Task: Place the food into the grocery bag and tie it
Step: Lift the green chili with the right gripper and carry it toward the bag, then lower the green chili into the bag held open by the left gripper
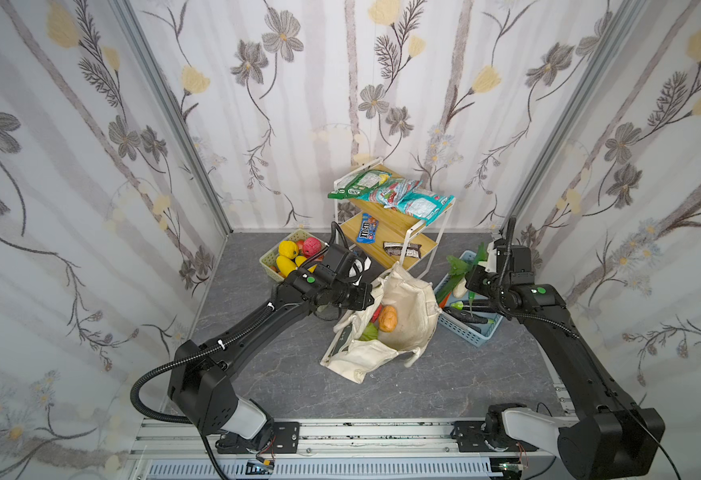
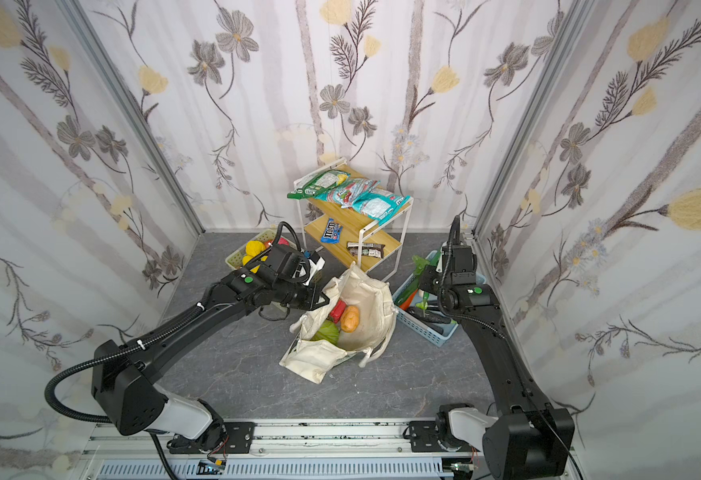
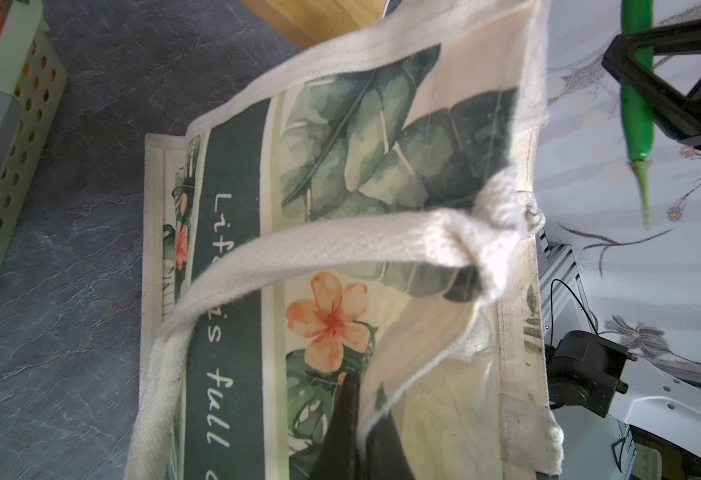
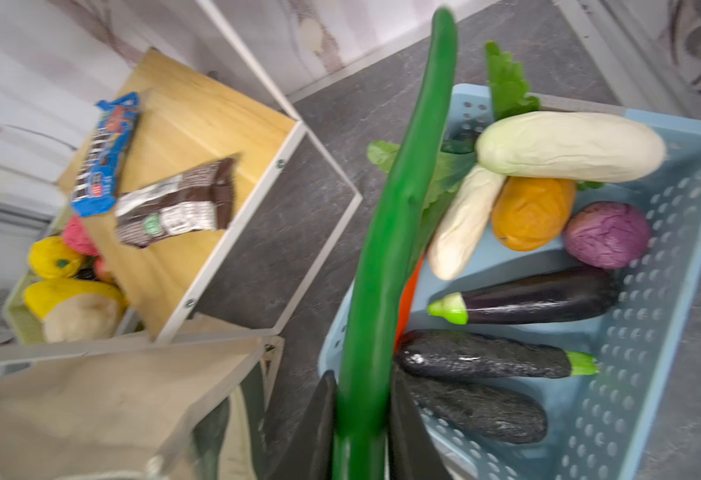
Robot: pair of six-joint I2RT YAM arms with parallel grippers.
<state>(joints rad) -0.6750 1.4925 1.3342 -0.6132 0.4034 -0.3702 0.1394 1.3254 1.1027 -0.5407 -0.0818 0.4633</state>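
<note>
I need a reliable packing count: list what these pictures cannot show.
Top views: red food in the grocery bag, partly hidden by the orange-brown piece.
Left wrist view: bag lettering, crossed by the rope handle, cut by the edge.
Right wrist view: brown candy bar's print, blurred.

Bright, even light (soft shadows); right wrist view blurred, top views' edges bowed.

The left arm (image 1: 236,345) and the right arm (image 1: 569,345) are black and chunky, each with a round green dot (image 1: 310,279). A bumpy black hose (image 1: 143,374) runs along each. The bottom joints (image 1: 249,417) are pale grey. The left pincer (image 3: 357,411) and right pincer (image 4: 363,415) have flat black fingers.
</note>
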